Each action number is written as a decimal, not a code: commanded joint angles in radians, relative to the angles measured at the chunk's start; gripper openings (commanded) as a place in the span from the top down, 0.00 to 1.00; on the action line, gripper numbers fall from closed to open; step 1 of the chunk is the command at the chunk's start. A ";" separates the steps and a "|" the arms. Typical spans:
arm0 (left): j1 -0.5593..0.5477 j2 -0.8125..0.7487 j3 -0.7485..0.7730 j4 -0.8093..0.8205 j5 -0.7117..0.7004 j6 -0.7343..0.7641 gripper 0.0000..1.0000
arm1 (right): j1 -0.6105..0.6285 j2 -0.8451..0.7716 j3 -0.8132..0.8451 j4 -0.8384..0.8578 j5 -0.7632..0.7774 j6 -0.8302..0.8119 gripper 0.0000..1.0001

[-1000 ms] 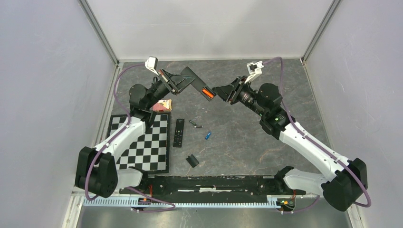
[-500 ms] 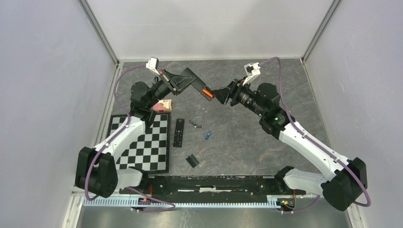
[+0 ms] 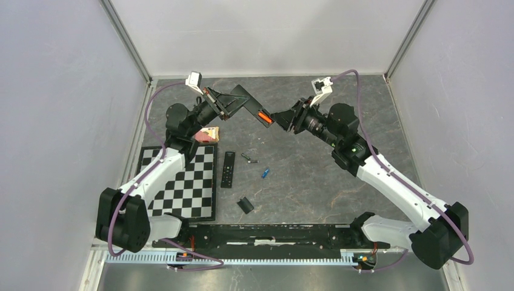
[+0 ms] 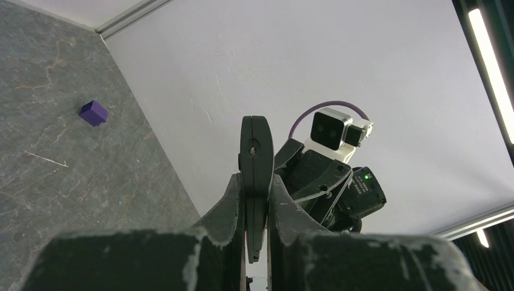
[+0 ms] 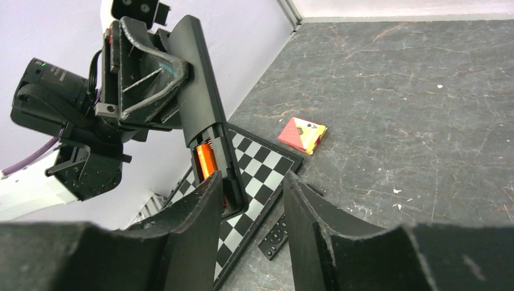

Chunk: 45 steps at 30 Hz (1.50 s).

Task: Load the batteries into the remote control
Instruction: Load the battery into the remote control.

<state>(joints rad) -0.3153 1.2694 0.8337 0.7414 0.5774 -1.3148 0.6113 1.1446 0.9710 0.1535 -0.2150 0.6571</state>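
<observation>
Remote control (image 5: 203,91) clamped in left gripper (image 4: 256,185), orange battery (image 5: 208,160) in its bay; right gripper (image 5: 251,194) hovers close, jaws apart, empty.

A black-and-white checkerboard mat (image 3: 182,182) lies flat on the near left part of the grey, stone-patterned table (image 3: 315,176). Near the mat's far right corner, apart from it, sits a small red-and-yellow packet (image 3: 208,134). A spare black remote (image 3: 228,169) lies buttons up just beside the mat's right edge, lengthwise from near to far. A small dark oblong bit (image 3: 248,159) rests near it on the right. The left wrist view shows a small purple block (image 4: 93,113) on the table near the white wall (image 4: 376,73).
</observation>
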 commanded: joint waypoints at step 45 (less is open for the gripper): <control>-0.001 -0.097 -0.050 0.002 -0.152 0.023 0.98 | 0.207 0.112 0.051 -0.114 0.052 -0.439 0.70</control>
<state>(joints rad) -0.3046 1.2137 0.7578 0.6678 0.4950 -1.2858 0.7700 1.2381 0.9974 0.1463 -0.1448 0.2905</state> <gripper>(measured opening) 0.134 0.281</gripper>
